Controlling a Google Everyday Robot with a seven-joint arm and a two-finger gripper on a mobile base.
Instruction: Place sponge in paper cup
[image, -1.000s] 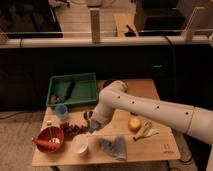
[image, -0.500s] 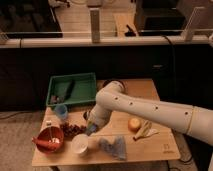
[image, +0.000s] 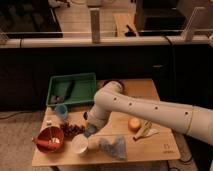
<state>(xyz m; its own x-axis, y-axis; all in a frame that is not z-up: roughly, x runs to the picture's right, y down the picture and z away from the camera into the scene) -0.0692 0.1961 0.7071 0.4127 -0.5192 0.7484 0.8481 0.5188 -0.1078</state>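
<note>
A wooden tabletop (image: 150, 90) seen from above and in front, with a white robot arm (image: 150, 112) reaching in from the right and bending down toward the front left.

Containers first. A green tray (image: 82, 80) sits at the back left corner, holding a dark object (image: 62, 91) in its left half that is too dim to identify. In front of the tray stands a small blue cup (image: 61, 111), upright; its contents cannot be made out. At the front left is a red bowl (image: 42, 135) with something red and white lying inside. To its right stands the paper cup (image: 79, 145) – white, upright, mouth open to the top, its inside showing plain white.

The pincer (image: 90, 132) hangs low over the tabletop just above and right of the paper cup, pointing down; whether it is open or closed cannot be told.

The sponge cannot be made out; where it is, and whether the pincer holds it, cannot be told. Nor can its long axis or which way it points.

A crumpled blue-grey piece (image: 115, 148) lies right of the paper cup. A dark cluster like grapes (image: 71, 130) sits between the bowl and the pincer. Farther right are a round orange fruit (image: 133, 124) and a banana (image: 145, 131), near each other.

A small dark marking (image: 165, 146) near the front right corner cannot be read.
</note>
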